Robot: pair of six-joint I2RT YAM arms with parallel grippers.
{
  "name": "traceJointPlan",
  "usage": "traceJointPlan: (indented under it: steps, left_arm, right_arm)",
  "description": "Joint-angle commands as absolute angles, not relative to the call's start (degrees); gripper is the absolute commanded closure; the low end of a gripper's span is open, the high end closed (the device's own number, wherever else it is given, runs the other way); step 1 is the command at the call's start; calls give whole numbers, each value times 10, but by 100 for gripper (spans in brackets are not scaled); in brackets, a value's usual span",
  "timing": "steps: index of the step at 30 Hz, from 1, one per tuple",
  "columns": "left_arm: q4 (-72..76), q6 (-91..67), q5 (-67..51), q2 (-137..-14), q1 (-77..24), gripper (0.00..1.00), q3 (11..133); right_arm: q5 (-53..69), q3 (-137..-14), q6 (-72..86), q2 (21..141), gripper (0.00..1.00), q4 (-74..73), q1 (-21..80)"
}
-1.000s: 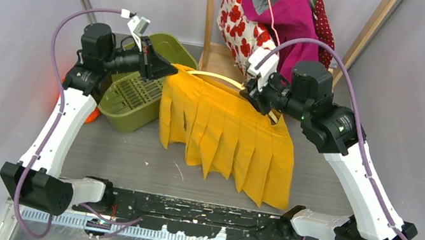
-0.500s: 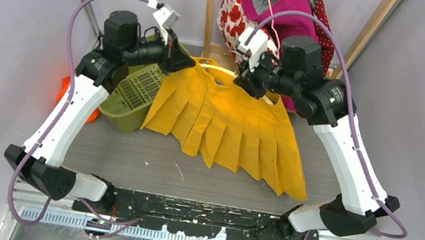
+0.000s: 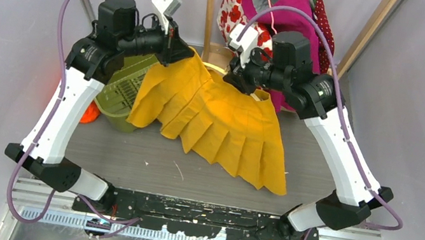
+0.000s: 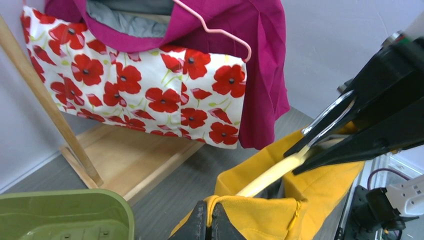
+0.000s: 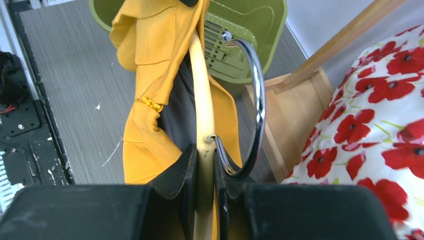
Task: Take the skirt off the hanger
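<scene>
The orange-yellow pleated skirt (image 3: 216,120) hangs in the air between my two grippers, its hem clear of the table. My left gripper (image 3: 175,56) is shut on the skirt's waistband edge (image 4: 260,212), fingertips pinched together (image 4: 210,217). My right gripper (image 3: 232,78) is shut on the cream hanger bar (image 5: 200,90) just below its metal hook (image 5: 257,105). The bar (image 4: 272,175) runs inside the open waistband toward the left gripper. In the right wrist view the skirt (image 5: 150,60) drapes to the left of the bar, and the right gripper (image 5: 204,155) clamps the bar from both sides.
A green plastic basket (image 3: 127,90) stands under the left arm. A wooden rack (image 3: 209,10) at the back holds a poppy-print garment (image 3: 239,18) and a magenta one (image 3: 297,17). An orange object (image 3: 90,112) lies by the left wall.
Both grippers have shifted back, the left one also up, carrying skirt and hanger. The skirt's hem has swung left above the table, and its left end now droops over the basket.
</scene>
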State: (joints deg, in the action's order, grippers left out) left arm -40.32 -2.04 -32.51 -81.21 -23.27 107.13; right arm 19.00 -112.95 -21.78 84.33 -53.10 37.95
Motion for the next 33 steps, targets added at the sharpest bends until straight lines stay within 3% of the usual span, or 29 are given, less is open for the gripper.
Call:
traceJointPlan:
  steps: [1, 17, 25, 33]
  left_arm:
    - [-348, -26, -348, -817, -246, 100, 1138]
    - [-378, -15, -336, -827, -248, 100, 1185]
    - [-408, 20, -290, -807, -248, 100, 1190]
    - [-414, 7, -288, -823, -248, 100, 1250]
  right_arm:
    - [272, -1151, -195, 876, 99, -472, 407]
    - [268, -1156, -197, 943, 99, -481, 416]
    - [214, -1097, -217, 885, 99, -480, 387]
    - [283, -1036, -192, 871, 99, -449, 355]
